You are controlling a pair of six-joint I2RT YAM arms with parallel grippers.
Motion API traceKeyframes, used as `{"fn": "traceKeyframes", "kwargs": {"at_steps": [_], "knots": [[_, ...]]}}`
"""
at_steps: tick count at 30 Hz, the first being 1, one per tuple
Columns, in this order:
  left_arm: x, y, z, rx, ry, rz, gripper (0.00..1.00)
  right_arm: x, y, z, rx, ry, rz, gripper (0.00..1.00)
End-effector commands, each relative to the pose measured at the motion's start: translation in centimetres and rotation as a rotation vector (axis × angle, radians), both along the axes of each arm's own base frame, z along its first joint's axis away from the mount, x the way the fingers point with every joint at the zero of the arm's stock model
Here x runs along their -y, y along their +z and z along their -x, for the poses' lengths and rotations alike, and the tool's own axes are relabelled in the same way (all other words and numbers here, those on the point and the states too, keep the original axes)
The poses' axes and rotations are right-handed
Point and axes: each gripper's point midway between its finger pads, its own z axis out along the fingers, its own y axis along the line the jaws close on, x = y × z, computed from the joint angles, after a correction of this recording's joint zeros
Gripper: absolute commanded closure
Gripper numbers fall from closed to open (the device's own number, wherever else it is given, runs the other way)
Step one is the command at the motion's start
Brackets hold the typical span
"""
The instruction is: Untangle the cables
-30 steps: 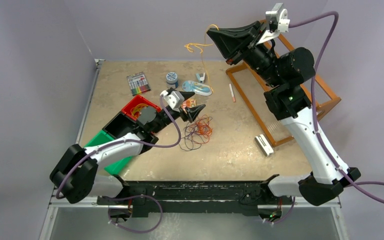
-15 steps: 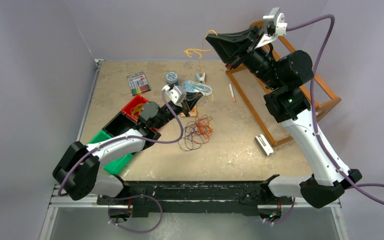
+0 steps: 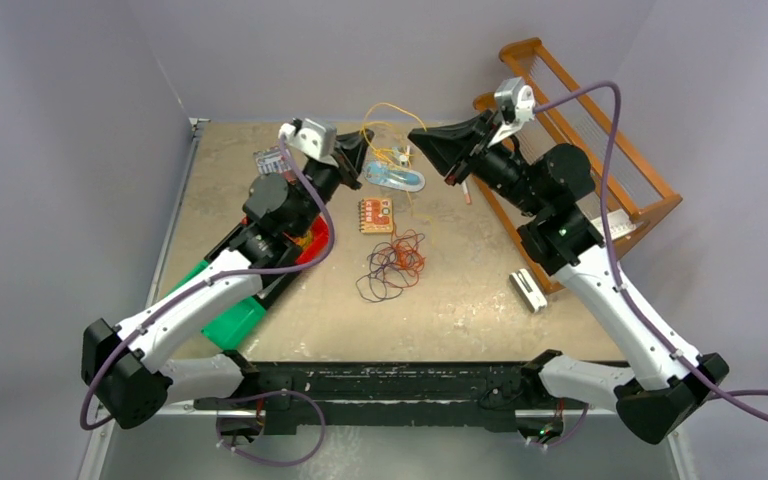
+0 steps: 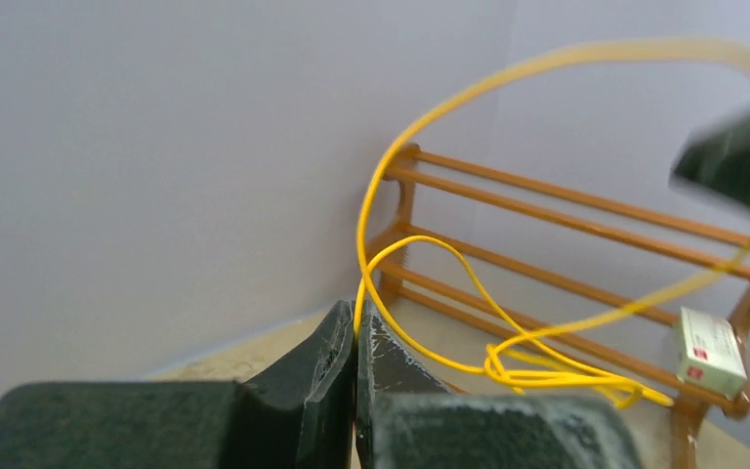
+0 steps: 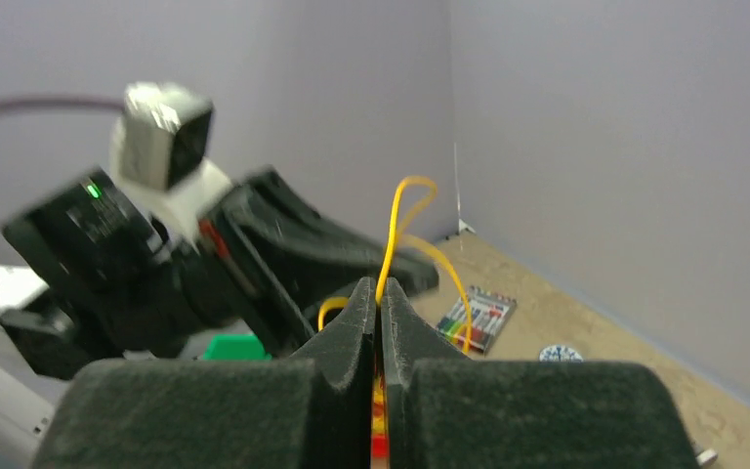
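Observation:
A yellow cable (image 3: 390, 105) arcs in the air over the back of the table, strung between my two grippers. My left gripper (image 3: 358, 152) is raised at back centre-left and shut on one part of it (image 4: 495, 366); its jaws pinch the strand at the tips (image 4: 355, 318). Facing it from the right, the right gripper (image 3: 417, 135) is shut on another part of the same cable (image 5: 386, 259), with the tips pinching it (image 5: 378, 288). A loose tangle of purple and orange cables (image 3: 395, 265) lies on the table mid-centre, below both grippers and untouched.
Red (image 3: 315, 243) and green (image 3: 232, 322) bins lie under the left arm. A wooden rack (image 3: 600, 170) fills the back right. A small orange board (image 3: 376, 215), a blue object (image 3: 400, 180), a pen (image 3: 466, 190), a marker pack (image 3: 268, 158) and a white block (image 3: 530, 290) lie around the tangle.
My left gripper shut, rose from beside the tangle to the back, and now pinches the yellow cable. The right gripper came down with the yellow cable.

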Motion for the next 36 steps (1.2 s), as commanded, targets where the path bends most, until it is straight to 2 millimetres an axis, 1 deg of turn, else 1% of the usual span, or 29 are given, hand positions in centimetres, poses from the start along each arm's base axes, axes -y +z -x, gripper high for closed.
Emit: {"fn": "traceKeyframes", "kwargs": {"at_steps": [1, 4, 8, 11, 14, 17, 20, 23, 26, 30, 33, 34, 36], "knots": [[-3.3, 3.3, -0.7, -0.060, 0.165, 0.040, 1.00, 0.0, -0.4, 0.8, 0.049, 0.023, -0.019, 1.00], [-4.9, 3.5, -1.4, -0.111, 0.265, 0.012, 1.00, -0.4, -1.7, 0.2, 0.040, 0.025, -0.011, 1.00], [-6.6, 3.0, -2.0, -0.173, 0.354, -0.022, 1.00, -1.1, -3.1, -0.4, 0.021, 0.044, -0.006, 1.00], [-7.7, 1.8, -2.3, -0.231, 0.381, -0.048, 1.00, -1.8, -4.3, -1.2, -0.003, 0.051, 0.015, 1.00], [-9.7, 0.4, -3.0, -0.307, 0.409, -0.030, 1.00, -2.7, -5.5, -2.0, -0.028, 0.074, 0.042, 1.00], [-12.9, -1.1, -4.0, -0.375, 0.462, 0.010, 1.00, -4.3, -7.4, -3.0, -0.067, 0.127, 0.079, 1.00], [-15.5, -2.5, -4.0, -0.401, 0.554, 0.008, 1.00, -6.3, -8.9, -3.6, -0.100, 0.179, 0.093, 1.00], [-17.5, -3.7, -4.0, -0.421, 0.648, -0.023, 1.00, -8.9, -10.4, -4.3, -0.127, 0.215, 0.129, 1.00], [-19.7, -4.7, -4.0, -0.442, 0.752, -0.055, 1.00, -11.9, -11.7, -4.5, -0.136, 0.264, 0.166, 1.00], [-22.6, -5.9, -3.6, -0.465, 0.892, -0.073, 1.00, -15.2, -12.9, -4.8, -0.149, 0.314, 0.190, 1.00], [-24.0, -6.8, -3.4, -0.480, 0.954, -0.086, 1.00, -16.8, -13.3, -5.1, -0.152, 0.341, 0.195, 1.00], [-24.4, -7.3, -3.5, -0.492, 0.968, -0.094, 1.00, -17.3, -13.8, -5.2, -0.163, 0.351, 0.199, 1.00], [-25.1, -8.0, -3.4, -0.512, 1.002, -0.111, 1.00, -17.9, -14.1, -5.4, -0.168, 0.366, 0.201, 1.00]]}}
